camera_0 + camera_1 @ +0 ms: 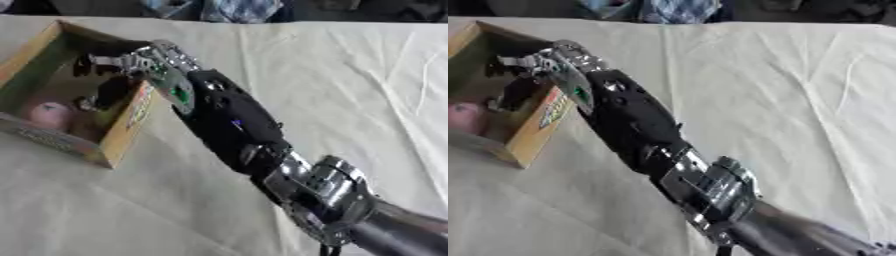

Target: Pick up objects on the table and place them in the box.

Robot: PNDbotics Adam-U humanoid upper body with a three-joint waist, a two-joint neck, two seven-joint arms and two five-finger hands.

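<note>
The right hand [131,62] reaches over the cardboard box [122,135] at ten o'clock; whether its fingers grasp anything cannot be told. A pink round object [48,114] lies inside the box.

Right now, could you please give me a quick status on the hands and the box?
Right hand over the box, fingers unclear. Left hand not in view. Pink round thing in box. Nothing in the way.

Box [122,131] at table's [350,75] left, round object [48,114] inside, right hand [131,62] over its opening.
</note>
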